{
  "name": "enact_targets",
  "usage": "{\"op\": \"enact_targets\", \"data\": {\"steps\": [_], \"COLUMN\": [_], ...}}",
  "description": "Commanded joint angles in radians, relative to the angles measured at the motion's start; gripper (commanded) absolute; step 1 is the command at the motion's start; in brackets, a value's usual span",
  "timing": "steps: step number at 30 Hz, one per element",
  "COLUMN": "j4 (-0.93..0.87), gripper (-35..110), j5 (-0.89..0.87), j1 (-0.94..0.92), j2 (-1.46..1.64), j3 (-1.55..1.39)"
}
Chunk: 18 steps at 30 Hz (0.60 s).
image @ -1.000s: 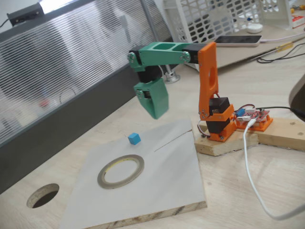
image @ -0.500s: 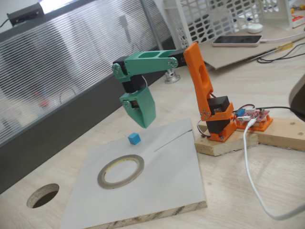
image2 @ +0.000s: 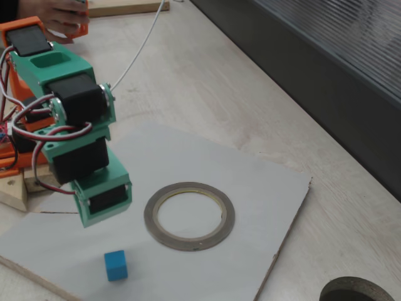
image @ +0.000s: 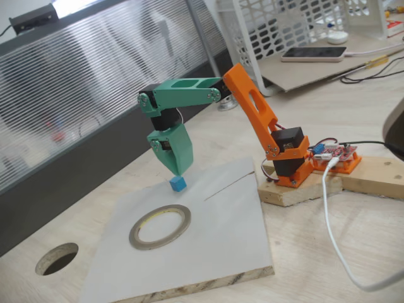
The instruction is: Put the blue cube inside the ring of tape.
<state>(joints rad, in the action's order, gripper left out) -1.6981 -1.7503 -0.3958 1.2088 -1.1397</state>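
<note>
Fixed views, cube: the blue cube [image: 178,183] [image2: 116,264] sits on the grey board [image: 221,240] [image2: 263,182], outside the ring of tape [image: 160,226] [image2: 189,215] and near it, not touching.
Ring: it lies flat on the board with its round opening bare.
Difference between views: in a fixed view the gripper [image: 177,167] tip seems to hang right over the cube, nearly meeting its top; in the other fixed view the gripper [image2: 100,204] stands clearly above the cube with grey board showing between them, so they are apart.
Gripper state: the green jaw faces the cameras as one solid wedge in both fixed views; I cannot tell how far it is open. It holds nothing and touches nothing.
Arm: green forearm and wrist, orange upper link [image: 252,107], orange base [image: 291,165] on a wooden block [image: 297,192] beside the board.
Shown from one side: red circuit board [image: 334,154], white cable [image: 334,233], white basket [image: 284,25] and phone [image: 314,53] behind.
Table: light wood [image: 353,95] [image2: 213,81], with a dark round hole [image: 57,259] [image2: 357,290] past the board's edge.
</note>
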Motion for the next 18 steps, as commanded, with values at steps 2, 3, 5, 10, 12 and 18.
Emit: {"op": "enact_targets", "data": {"steps": [2,3,5,10,12,18], "j4": [-0.008,-0.008,-0.008,-0.008,-0.008,-0.008], "gripper": [1,1,1,1,1,1], "j5": [-0.005,-0.005,-0.005,-0.005,-0.005,-0.005], "j1": [-0.008,-0.008,-0.008,-0.008,-0.008,-0.008], "j2": [-0.031,-0.041,-0.063,-0.114,-0.133,-0.176], "j3": [0.087,0.104,0.137,0.212,0.238,0.298]}}
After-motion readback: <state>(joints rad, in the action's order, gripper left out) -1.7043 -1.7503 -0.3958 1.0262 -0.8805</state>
